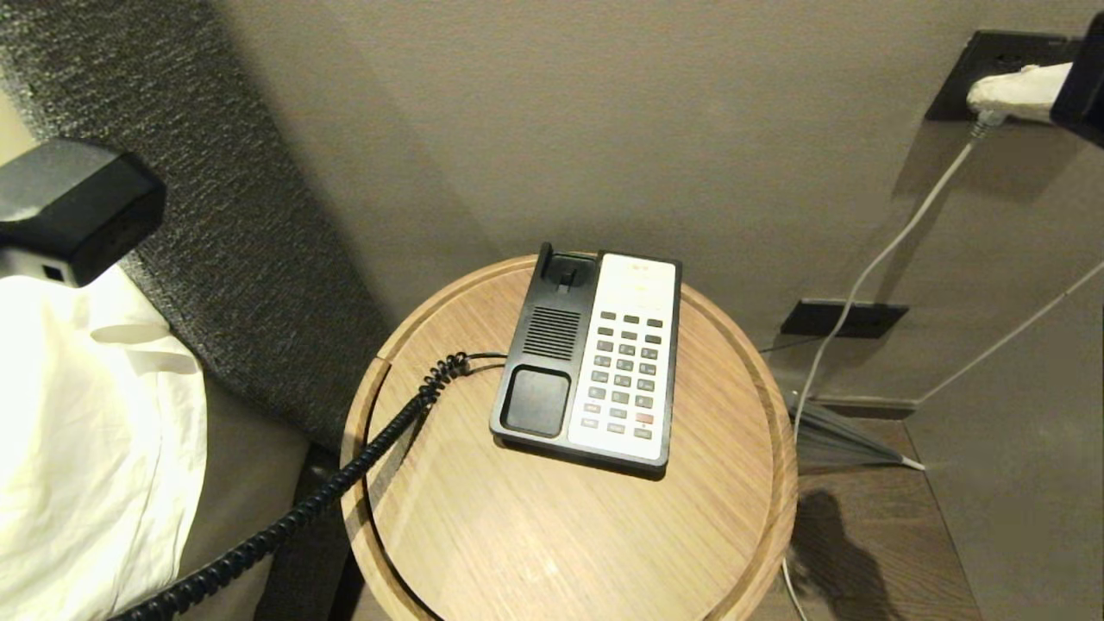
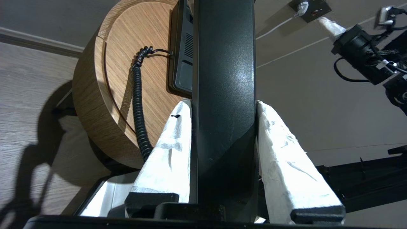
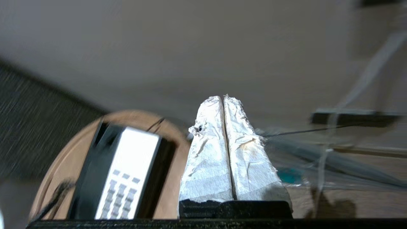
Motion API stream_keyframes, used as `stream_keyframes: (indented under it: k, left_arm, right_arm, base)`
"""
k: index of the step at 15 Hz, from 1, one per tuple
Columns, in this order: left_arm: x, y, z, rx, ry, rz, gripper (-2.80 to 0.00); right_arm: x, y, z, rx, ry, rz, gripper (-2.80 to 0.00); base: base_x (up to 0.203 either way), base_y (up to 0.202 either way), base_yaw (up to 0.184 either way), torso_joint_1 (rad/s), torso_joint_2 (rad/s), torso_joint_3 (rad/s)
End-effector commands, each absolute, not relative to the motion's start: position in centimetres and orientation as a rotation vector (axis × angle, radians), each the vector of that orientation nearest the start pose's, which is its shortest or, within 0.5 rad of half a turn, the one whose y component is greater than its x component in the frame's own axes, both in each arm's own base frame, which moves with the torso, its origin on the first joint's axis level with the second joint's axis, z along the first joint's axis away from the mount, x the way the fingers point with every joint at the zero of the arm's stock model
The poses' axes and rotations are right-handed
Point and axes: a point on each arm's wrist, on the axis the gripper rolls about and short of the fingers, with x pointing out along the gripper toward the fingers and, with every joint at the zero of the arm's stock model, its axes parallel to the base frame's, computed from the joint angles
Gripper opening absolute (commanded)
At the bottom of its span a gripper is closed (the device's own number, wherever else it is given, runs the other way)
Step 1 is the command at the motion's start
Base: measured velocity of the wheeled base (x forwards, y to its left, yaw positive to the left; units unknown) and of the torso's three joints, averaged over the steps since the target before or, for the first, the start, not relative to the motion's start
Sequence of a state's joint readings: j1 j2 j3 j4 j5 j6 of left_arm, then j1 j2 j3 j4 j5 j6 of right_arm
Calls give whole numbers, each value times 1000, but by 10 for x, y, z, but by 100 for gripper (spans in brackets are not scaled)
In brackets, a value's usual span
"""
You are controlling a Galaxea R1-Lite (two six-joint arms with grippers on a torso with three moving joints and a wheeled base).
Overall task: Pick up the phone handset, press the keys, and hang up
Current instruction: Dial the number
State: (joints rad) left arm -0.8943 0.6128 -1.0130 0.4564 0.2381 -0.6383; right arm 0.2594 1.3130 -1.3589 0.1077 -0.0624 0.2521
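The phone handset (image 2: 224, 63), long and glossy black, stands between the white-wrapped fingers of my left gripper (image 2: 223, 102), which is shut on it beside the table. One black end of the handset (image 1: 73, 207) shows at the left edge of the head view. Its coiled cord (image 1: 379, 440) runs from the phone base (image 1: 539, 362) off the table's left side. The base's cradle is empty and its grey keys (image 1: 625, 371) lie uncovered. My right gripper (image 3: 224, 97) is shut and empty, high up to the right of the table (image 1: 1018, 90).
The round wooden table (image 1: 552, 535) has a raised rim. A bed with a white sheet (image 1: 86, 431) and a dark headboard (image 1: 241, 216) stand to the left. Wall sockets (image 1: 845, 317) and white cables (image 1: 871, 267) are at the right, above wooden floor.
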Motion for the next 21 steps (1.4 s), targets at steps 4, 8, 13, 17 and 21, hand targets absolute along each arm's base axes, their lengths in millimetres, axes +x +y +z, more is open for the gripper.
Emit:
stream_keyframes:
  k: [4,8,13,17,21]
  left_arm:
    - [-5,15,306,-591,252,-614,-280]
    - [-5,15,305,-590,253,-613,-280]
    - [-4,14,304,-589,256,-614,-280]
    - [-5,15,305,-589,255,-614,-280]
    - [-4,13,300,-580,266,-610,-280]
  right_arm:
    - [171,20,394,258,-16,63,-280]
    - [164,19,409,253,-22,63,-280]
    - [164,19,409,248,34,68,-280]
    - [167,21,406,245,51,84,-280]
    - [177,47,389,237,148,263,-280]
  base:
    - [0,0,0,0,0,0]
    - [0,0,0,0,0,0]
    - [0,0,0,0,0,0]
    - [0,0,0,0,0,0]
    - [0,0,0,0,0,0]
